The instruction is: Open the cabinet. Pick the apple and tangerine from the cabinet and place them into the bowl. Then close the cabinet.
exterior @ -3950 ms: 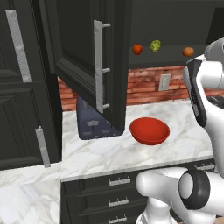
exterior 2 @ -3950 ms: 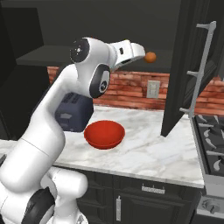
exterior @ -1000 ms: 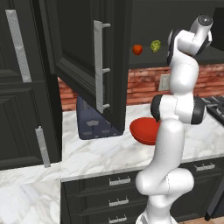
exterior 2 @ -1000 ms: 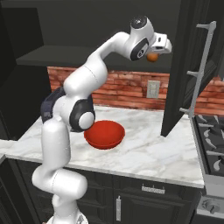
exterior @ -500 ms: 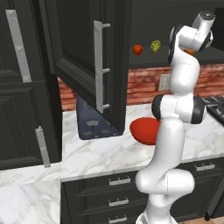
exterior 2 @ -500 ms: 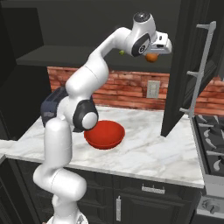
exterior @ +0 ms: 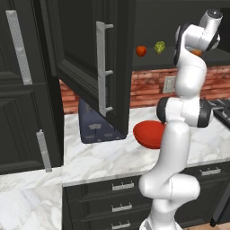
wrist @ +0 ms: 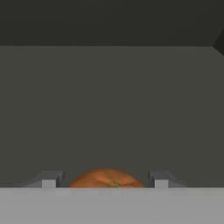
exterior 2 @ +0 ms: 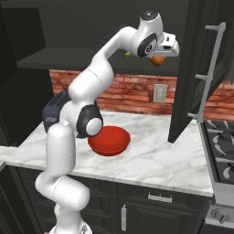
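The tangerine (wrist: 106, 178) sits between the gripper's (exterior 2: 161, 55) fingertips (wrist: 49, 179) inside the open cabinet (exterior: 108, 67), apparently grasped. Picking is underway; next it must withdraw and descend toward the bowl (exterior 2: 109, 140) at seven o'clock.

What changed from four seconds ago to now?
The arm rose from beside the open cabinet and reached in; the gripper closed around the tangerine. Apple, yellow-green item, bowl and doors stayed put.
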Motion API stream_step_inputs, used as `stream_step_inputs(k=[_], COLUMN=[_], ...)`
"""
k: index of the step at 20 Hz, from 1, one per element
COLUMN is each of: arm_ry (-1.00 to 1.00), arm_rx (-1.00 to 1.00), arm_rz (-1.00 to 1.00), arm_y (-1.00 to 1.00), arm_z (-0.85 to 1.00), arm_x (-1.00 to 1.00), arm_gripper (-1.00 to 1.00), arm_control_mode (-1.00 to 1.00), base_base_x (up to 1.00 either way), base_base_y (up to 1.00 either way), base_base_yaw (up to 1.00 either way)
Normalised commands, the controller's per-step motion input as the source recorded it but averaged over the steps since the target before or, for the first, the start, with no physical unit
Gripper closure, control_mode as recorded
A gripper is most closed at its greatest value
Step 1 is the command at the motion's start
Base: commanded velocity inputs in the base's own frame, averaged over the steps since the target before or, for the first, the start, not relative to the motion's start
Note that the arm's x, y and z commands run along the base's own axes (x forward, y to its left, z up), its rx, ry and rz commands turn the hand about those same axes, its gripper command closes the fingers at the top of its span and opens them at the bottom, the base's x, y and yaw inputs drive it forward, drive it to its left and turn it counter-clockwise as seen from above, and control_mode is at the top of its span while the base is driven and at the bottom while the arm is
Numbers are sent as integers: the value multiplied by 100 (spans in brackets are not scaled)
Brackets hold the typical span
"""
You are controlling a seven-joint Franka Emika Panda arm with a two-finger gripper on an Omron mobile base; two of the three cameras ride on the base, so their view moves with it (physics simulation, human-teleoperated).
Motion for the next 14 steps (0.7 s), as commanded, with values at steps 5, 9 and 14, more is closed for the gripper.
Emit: stream_step_inputs(k=[5, 9, 14], arm_ry=[0, 0, -3], arm_rx=[-9, -17, -7], arm_rz=[0, 0, 0], arm_y=[11, 40, 18], arm_z=[-98, -100, -86], arm_x=[-47, -62, -89], arm_gripper=[100, 100, 100], arm_control_mode=[-100, -100, -100], base_base_x=[0, 0, 0], base_base_y=[0, 0, 0], base_base_yaw=[0, 0, 0])
